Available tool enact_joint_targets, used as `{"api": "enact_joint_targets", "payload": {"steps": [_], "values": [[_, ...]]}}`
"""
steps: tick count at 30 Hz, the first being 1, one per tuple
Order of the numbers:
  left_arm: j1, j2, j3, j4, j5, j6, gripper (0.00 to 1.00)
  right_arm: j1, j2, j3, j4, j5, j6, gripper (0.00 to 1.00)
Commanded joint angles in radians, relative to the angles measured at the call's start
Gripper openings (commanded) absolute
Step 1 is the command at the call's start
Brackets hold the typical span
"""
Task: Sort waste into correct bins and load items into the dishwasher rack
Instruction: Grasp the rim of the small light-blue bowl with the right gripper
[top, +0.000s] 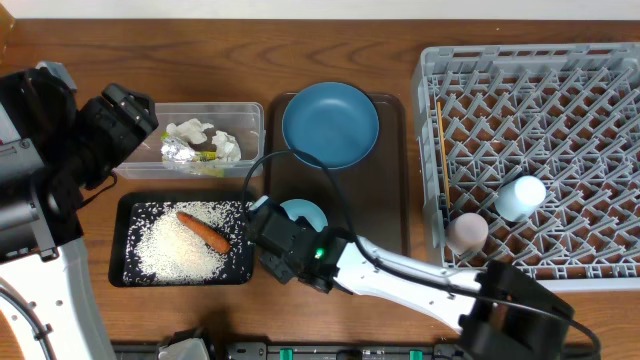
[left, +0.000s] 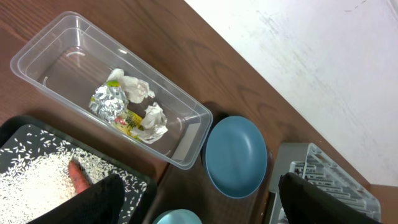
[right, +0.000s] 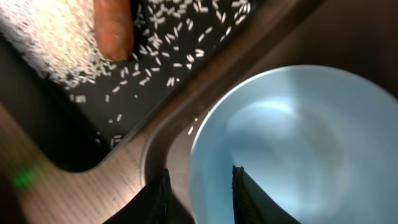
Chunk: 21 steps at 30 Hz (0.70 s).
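Note:
The white bowl (top: 303, 213) (right: 298, 143), light blue inside, stands on the brown serving tray (top: 390, 200). My right gripper (top: 270, 215) (right: 200, 171) is astride its left rim, one finger outside and one inside, with a narrow gap still showing on each side. The blue plate (top: 330, 124) (left: 236, 155) lies at the tray's far end. The carrot (top: 205, 232) (right: 113, 28) and rice (top: 170, 245) lie in the black tray (top: 120, 240). White paper (top: 195, 130) and the wrapper (top: 180, 152) are in the clear tub (top: 250, 110). My left gripper (top: 130, 118) (left: 200, 186) hovers open and empty above the tub's left end.
The grey dishwasher rack (top: 540, 130) fills the right side. A light blue cup (top: 520, 197) and a pink cup (top: 466, 232) stand in it near its front left, and chopsticks (top: 440, 160) lie along its left edge. The right arm stretches across the front of the table.

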<state>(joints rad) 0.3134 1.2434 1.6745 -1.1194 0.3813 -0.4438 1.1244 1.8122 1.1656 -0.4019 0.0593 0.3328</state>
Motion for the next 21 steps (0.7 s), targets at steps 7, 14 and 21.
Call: {"api": "enact_joint_targets", "payload": {"steps": [7, 14, 21], "values": [[0.004, -0.002, 0.005, -0.002, -0.013, 0.014, 0.82, 0.001, 0.053, -0.008, 0.008, -0.011, 0.003, 0.29], [0.004, -0.002, 0.005, -0.002, -0.012, 0.013, 0.82, 0.001, 0.057, -0.012, -0.006, -0.011, -0.007, 0.27], [0.004, -0.002, 0.005, -0.002, -0.012, 0.014, 0.82, 0.001, 0.07, -0.02, -0.005, -0.008, -0.012, 0.29]]}}
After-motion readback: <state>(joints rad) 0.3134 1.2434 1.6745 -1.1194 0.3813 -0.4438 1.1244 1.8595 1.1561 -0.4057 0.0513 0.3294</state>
